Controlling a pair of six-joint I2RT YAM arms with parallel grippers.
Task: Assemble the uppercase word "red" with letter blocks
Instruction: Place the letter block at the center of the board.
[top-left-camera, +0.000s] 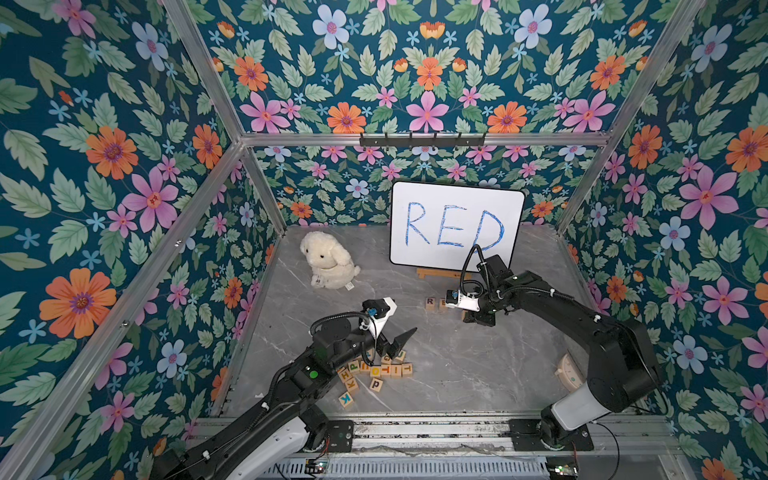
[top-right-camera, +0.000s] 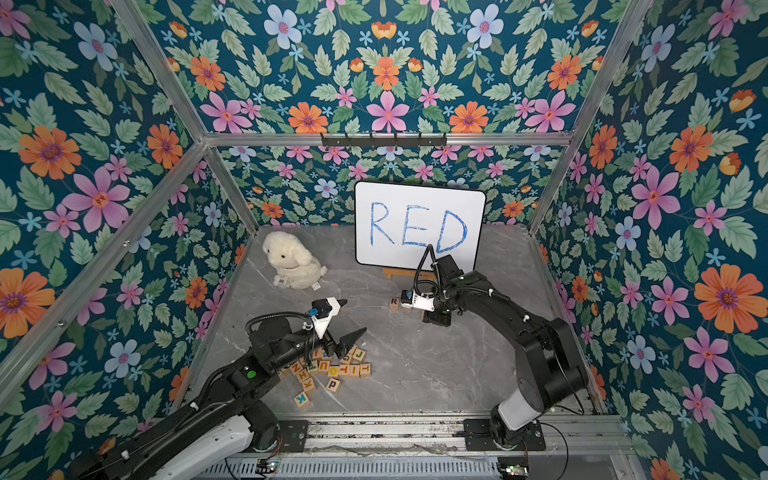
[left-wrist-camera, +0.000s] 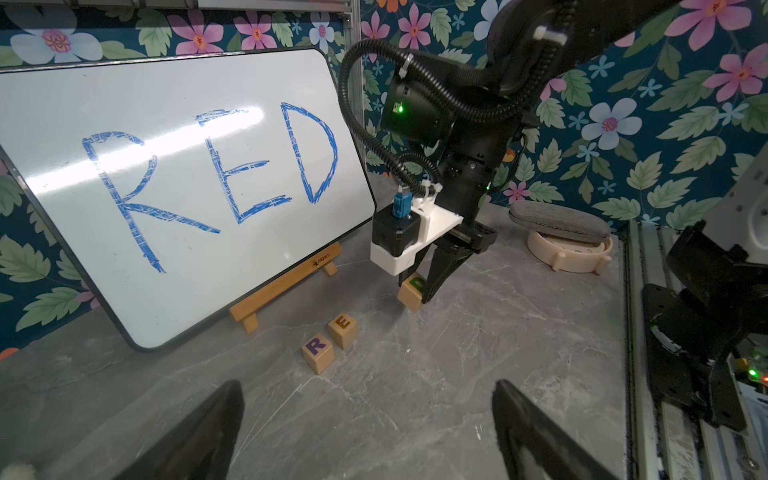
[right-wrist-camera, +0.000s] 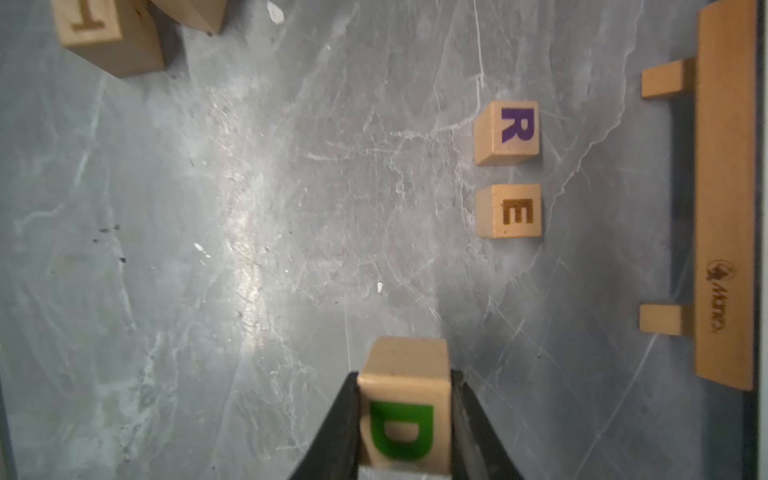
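- A pile (top-left-camera: 376, 370) of spare letter blocks is seen at the near left of the table (top-left-camera: 457, 374), with the letters turned every way.
- The left claw (top-right-camera: 352, 318) is held above the far edge of that pile. Its jaws are spread wide and nothing is held between them.
- The R block (right-wrist-camera: 509, 131) is set on the table in front of the easel (right-wrist-camera: 725, 208). The purple letter is on the upper face, and its head is turned toward the board (top-left-camera: 455, 224).
- The E block (right-wrist-camera: 513, 212) is placed just to the right of the R block, with a narrow gap left between them. Its orange letter faces up and is turned the same way.
- The D block (right-wrist-camera: 403, 419) is found further right, parted from the E block by a wider gap.
- The green letter of the D block faces up, and its head is likewise turned toward the board.
- No long axis is shown by any of the three, since all are cubes.
- In the left wrist view the D block is seen slightly tilted, held up in the air above the table. The table is not touched.
- The right claw (left-wrist-camera: 415, 289) is pointed down from above and is clamped on the D block.
- One finger is pressed on the face toward the board and the other on the face toward the robot, so the block is held between the fingertips.
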